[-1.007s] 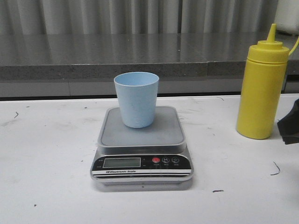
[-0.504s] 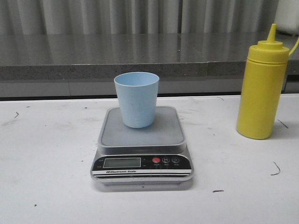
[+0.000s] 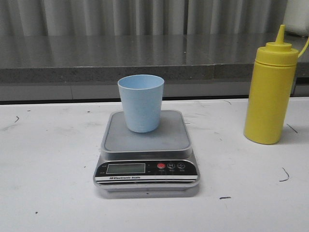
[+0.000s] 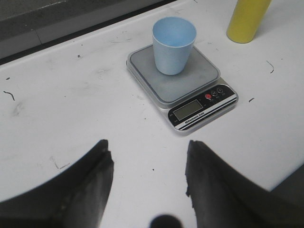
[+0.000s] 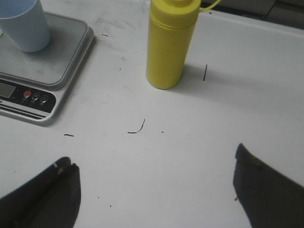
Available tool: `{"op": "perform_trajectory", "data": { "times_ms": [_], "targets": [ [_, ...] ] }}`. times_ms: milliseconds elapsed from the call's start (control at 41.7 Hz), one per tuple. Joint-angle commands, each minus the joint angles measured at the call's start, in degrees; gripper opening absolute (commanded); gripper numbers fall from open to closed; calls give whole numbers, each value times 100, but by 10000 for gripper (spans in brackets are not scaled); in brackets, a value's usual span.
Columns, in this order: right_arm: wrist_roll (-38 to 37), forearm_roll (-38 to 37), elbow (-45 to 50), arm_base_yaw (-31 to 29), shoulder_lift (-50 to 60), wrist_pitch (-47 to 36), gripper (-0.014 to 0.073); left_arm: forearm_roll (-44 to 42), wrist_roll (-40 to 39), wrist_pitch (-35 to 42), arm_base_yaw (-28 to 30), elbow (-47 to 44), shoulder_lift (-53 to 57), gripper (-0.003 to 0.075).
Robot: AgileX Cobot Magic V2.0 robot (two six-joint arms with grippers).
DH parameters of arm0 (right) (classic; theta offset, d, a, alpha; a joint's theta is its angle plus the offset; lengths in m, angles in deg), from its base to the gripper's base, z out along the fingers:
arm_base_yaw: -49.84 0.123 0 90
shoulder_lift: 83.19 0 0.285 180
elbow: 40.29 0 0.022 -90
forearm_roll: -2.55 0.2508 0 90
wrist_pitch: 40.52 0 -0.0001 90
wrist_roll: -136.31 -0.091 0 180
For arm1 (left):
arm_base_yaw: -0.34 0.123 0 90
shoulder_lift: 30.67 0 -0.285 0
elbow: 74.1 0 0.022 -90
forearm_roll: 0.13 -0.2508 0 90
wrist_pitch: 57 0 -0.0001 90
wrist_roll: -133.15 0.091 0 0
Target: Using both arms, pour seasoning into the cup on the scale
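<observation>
**Bottle upright, both tools open**

Tall yellow plastic squeeze bottle [image 3: 269, 92] stands on the white tabletop [image 3: 48, 159], long axis vertical, nozzle pointing straight up, right of the silver-grey digital scale [image 3: 147, 154]. Small pale blue plastic tumbler [image 3: 141, 103] sits upright on its platform. Left tool [image 4: 148, 178] and right tool [image 5: 154, 192] are open, gripping nothing.

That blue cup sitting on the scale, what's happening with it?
Nothing is being handled just now. The blue cup stands upright on the scale, and it looks empty from above. The yellow seasoning bottle stands apart on the white table, to the right of the scale, cap on. The left gripper and right gripper are both open, away from everything and holding nothing. Pouring is over.
</observation>
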Motion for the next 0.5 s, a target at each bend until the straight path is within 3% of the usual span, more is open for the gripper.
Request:
{"op": "perform_trajectory", "data": {
  "times_ms": [0, 480],
  "targets": [
    [90, -132, -195, 13, 205, -202, 664, 24, -6, 441, -38, 153, -16, 355],
    [90, 112, -195, 13, 311, -111, 661, 24, -6, 441, -38, 153, -16, 355]
  ]
}}
